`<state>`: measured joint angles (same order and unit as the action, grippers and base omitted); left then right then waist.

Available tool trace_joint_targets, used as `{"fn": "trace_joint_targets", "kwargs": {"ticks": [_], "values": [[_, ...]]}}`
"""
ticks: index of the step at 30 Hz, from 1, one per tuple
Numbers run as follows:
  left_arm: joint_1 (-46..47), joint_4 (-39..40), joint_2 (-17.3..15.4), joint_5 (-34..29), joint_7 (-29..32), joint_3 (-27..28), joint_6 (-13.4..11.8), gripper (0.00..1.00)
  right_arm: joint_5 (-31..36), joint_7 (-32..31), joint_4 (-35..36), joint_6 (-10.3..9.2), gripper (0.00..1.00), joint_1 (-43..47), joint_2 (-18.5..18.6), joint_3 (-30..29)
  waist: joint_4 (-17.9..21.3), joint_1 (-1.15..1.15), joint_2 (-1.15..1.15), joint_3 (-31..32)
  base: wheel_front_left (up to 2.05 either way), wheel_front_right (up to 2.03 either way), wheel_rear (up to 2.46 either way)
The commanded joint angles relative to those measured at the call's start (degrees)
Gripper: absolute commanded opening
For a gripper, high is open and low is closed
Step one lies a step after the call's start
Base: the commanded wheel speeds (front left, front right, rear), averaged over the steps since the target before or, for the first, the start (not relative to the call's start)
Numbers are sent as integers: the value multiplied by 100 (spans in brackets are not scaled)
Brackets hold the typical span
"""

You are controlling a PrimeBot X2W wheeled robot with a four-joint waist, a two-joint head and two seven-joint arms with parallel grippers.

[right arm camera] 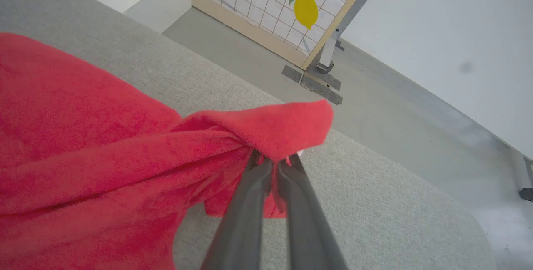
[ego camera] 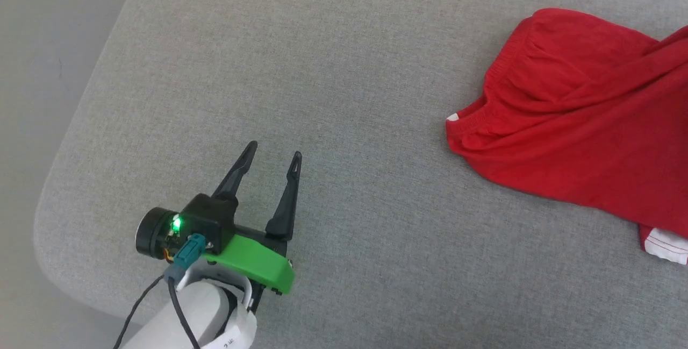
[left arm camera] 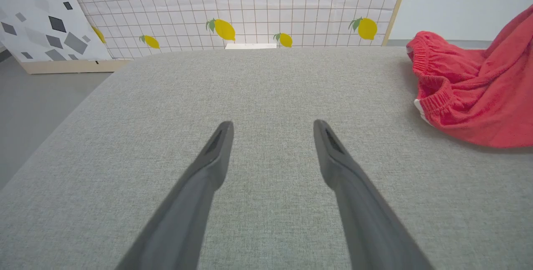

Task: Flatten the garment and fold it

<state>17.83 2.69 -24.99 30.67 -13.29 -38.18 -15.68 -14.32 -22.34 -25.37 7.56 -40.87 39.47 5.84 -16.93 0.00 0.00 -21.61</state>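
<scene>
Evidently the right gripper (right arm camera: 275, 159) has its jaws pinched tight on a fold of the red garment (ego camera: 580, 123), holding it up off the grey cushion's (ego camera: 322, 69) right side, probably to spread it flat, while the left gripper (ego camera: 274, 150) hovers wide open and empty, well apart.

The garment (ego camera: 580, 123) lies on the right part of the tabletop (ego camera: 344, 58), reaching past the head view's right edge. The left hand (ego camera: 274, 150) is over the near left part, well apart from the garment, with bare tabletop between them. A fold of the garment sits between the fingers of the right hand (right arm camera: 275, 159), above the tabletop. Behind the tabletop's far edge a panel (left arm camera: 250, 3) stands on the floor (left arm camera: 33, 103).
</scene>
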Motion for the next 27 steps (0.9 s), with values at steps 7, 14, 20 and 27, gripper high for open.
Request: {"fn": "trace_joint_targets", "kwargs": {"ticks": [7, 14, 20, 27], "values": [[82, -72, 43, 47, -62, 34, 10, 100, -245, 342, -401, -8, 100, -96, -349, 365, 204, 0, 0, 242, 0, 0, 0], [24, -69, -59, 162, -24, 155, -36, 100, -882, 1020, 11, -8, 100, 253, -610, 588, 579, 0, 0, 670, 0, 0, 0], [-34, -7, -142, 306, 63, 264, -78, 100, -1323, 1644, 818, -8, 100, 926, -818, 559, 928, 0, 0, 962, 0, 0, 0], [-95, 97, -222, 472, 165, 345, -76, 100, -1204, 2224, 1813, -8, 100, 2057, -1465, -71, 1295, 0, 0, 1066, 0, 0, 0]]}}
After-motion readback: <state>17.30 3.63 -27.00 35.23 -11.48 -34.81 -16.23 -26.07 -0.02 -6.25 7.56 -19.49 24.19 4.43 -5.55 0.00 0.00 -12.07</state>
